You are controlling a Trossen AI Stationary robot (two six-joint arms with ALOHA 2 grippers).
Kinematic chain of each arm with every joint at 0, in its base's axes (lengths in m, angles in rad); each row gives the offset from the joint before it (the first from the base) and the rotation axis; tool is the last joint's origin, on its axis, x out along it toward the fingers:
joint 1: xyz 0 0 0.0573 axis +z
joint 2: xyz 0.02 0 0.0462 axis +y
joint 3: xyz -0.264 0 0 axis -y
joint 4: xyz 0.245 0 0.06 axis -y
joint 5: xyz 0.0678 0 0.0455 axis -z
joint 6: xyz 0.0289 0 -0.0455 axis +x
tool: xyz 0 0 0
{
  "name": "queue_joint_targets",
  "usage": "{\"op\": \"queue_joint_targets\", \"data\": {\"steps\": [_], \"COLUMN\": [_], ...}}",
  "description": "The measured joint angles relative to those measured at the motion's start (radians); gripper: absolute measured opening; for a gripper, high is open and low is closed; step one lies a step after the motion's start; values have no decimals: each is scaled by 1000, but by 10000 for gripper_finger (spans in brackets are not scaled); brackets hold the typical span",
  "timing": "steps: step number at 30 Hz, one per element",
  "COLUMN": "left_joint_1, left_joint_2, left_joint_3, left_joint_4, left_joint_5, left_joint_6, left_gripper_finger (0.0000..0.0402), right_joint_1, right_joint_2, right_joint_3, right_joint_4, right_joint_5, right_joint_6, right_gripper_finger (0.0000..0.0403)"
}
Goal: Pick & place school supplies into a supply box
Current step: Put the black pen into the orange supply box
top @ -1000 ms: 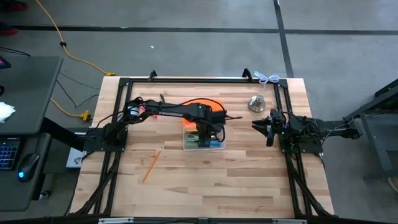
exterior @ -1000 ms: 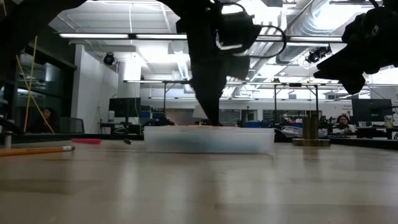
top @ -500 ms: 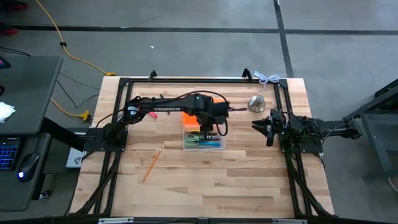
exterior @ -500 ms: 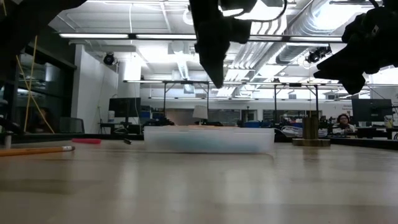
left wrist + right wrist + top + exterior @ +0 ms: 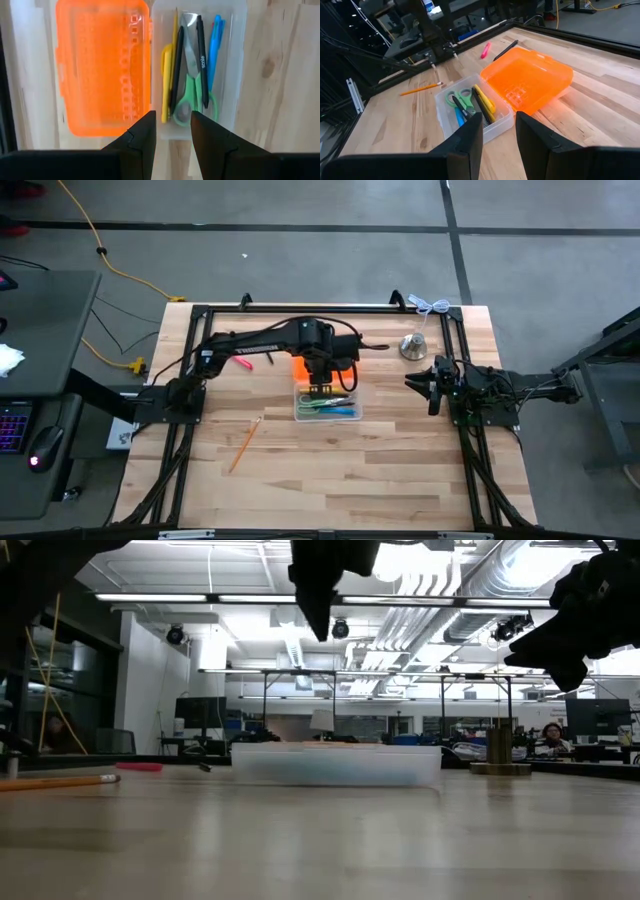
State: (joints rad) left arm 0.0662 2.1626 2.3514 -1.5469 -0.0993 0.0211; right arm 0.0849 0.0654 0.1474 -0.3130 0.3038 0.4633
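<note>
The clear supply box (image 5: 235, 60) lies open on the table with its orange lid (image 5: 102, 65) flat beside it. Inside lie green-handled scissors (image 5: 192, 95), a yellow pencil (image 5: 166, 65), black pens (image 5: 201, 55) and blue pens (image 5: 216, 45). My left gripper (image 5: 172, 135) hangs open and empty well above the box (image 5: 335, 410), pointing down, and shows high in the low view (image 5: 318, 600). My right gripper (image 5: 499, 135) waits open at the table's right side (image 5: 415, 380), with nothing between its fingers.
A wooden pencil (image 5: 244, 443) lies on the table to the near left of the box. A pink pen (image 5: 243, 363) and a black pen (image 5: 506, 50) lie to the left of the lid. A silver bell-shaped object (image 5: 413, 346) stands at the far right.
My left gripper has risen straight up from inside the box to well above it, drifting slightly toward the table's far edge. It has come up empty. The box and its contents have stayed where they were.
</note>
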Motion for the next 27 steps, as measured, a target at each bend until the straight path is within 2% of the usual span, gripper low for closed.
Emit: {"op": "queue_joint_targets", "data": {"steps": [12, 19, 27], "left_joint_1": [0, 9, 66], "left_joint_2": [-62, -64, -90], "left_joint_3": [4, 4, 4], "left_joint_4": [-24, -25, -24], "left_joint_5": [-75, -66, -62], "left_joint_6": [-74, -167, -266], "left_gripper_finger": [150, 150, 150], "right_joint_1": [0, 0, 0], "right_joint_2": [0, 0, 0], "right_joint_3": [0, 0, 0], "right_joint_4": [-3, -4, -5], "right_joint_5": [0, 0, -30], "right_joint_6": [1, 3, 1], "right_gripper_finger": [94, 94, 94]}}
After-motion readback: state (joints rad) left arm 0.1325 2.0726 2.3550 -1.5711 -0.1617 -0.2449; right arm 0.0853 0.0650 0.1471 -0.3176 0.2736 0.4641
